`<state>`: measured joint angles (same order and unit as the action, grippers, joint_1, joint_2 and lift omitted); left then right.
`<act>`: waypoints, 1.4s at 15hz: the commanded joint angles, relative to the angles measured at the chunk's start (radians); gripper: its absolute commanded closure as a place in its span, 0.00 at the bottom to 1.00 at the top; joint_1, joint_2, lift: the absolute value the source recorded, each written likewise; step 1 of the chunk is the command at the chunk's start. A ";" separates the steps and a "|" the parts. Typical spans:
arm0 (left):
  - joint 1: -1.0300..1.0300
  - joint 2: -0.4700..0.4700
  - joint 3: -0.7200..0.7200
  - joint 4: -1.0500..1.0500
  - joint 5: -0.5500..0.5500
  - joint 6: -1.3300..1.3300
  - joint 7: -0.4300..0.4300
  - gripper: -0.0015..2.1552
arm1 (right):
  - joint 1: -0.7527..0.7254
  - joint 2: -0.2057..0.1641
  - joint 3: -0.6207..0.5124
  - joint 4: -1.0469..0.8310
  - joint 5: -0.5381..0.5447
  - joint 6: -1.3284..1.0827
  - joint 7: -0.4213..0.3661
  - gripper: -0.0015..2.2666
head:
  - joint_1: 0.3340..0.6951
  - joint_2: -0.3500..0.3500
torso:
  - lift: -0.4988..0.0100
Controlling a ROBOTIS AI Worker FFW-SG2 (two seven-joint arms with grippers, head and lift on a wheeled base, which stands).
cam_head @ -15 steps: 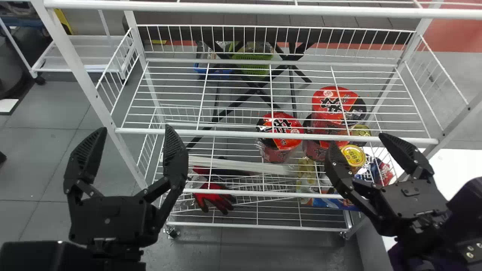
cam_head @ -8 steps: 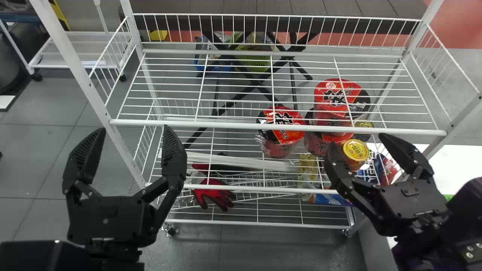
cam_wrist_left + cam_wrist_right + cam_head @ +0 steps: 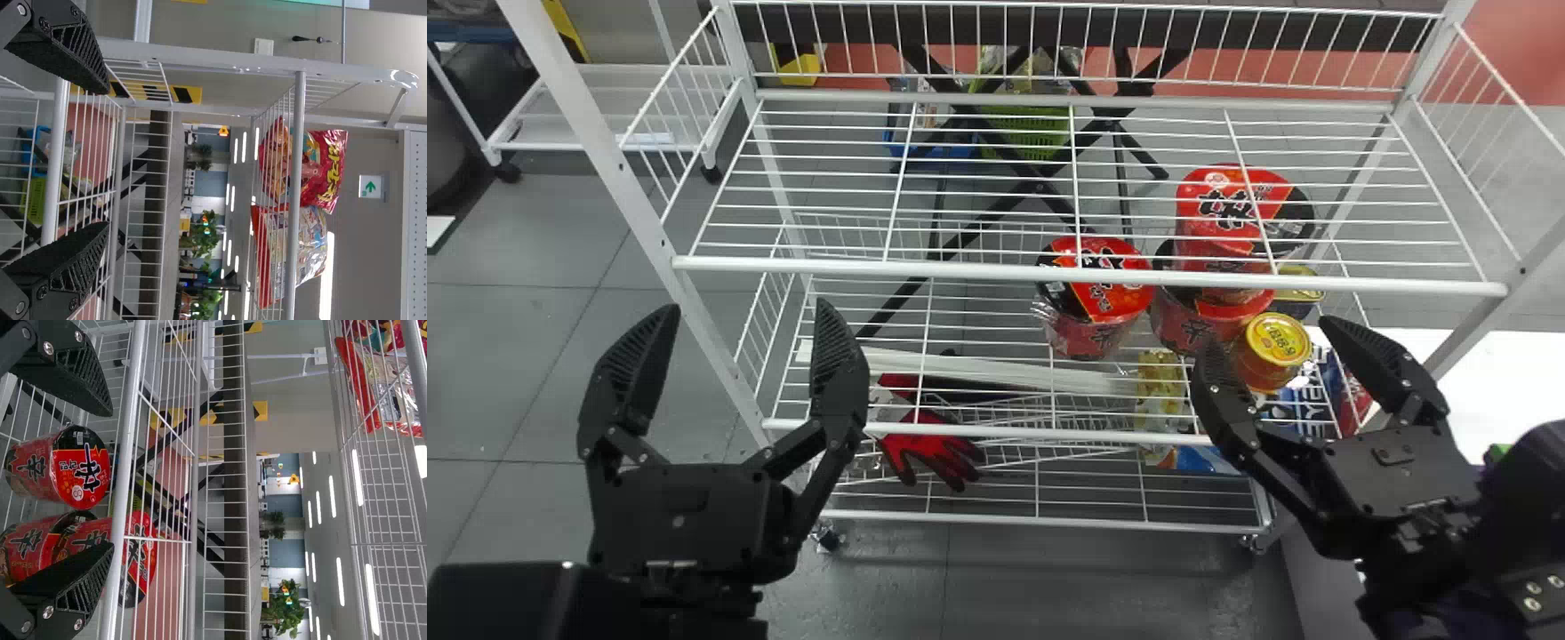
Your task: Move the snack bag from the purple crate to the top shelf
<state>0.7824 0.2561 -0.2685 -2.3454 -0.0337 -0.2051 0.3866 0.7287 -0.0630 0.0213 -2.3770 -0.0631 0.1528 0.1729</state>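
Observation:
In the head view my left gripper stands open at the left, before the white rack. My right gripper is also open, at the rack's right side, one finger overlapping a yellow-lidded jar. The left wrist view has the left gripper with nothing between its fingers; farther off, a red snack bag and a red-and-white bag lie side by side on the top shelf. In the right wrist view the right gripper holds nothing, and part of a bag shows through the upper wires.
Red noodle cups, the yellow-lidded jar and red gloves are on the rack's lower levels. The middle wire shelf crosses the head view above both grippers. A white surface lies at the right.
In the head view the rack and its goods have shifted upward and look slightly larger, and the topmost bar has left the view. Both grippers keep nearly the same place there, still open.

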 commanded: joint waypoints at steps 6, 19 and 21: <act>0.011 0.000 0.006 0.000 0.000 0.002 0.002 0.05 | 0.011 0.000 -0.064 -0.080 -0.043 0.120 0.033 0.05 | 1.00 0.50 | 0.10; -0.009 0.008 0.003 0.063 -0.002 0.030 -0.014 0.05 | -0.460 -0.126 -0.943 -0.366 -0.156 1.419 0.557 0.07 | 1.00 0.00 | 0.10; -0.009 0.015 -0.002 0.063 -0.003 0.045 -0.014 0.05 | -0.489 -0.205 -1.023 -0.295 -0.139 1.419 0.651 0.07 | 1.00 0.00 | 0.10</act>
<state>0.7731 0.2666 -0.2670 -2.2821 -0.0361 -0.1675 0.3726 0.2574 -0.2125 -0.9531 -2.7151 -0.2162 1.5579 0.8009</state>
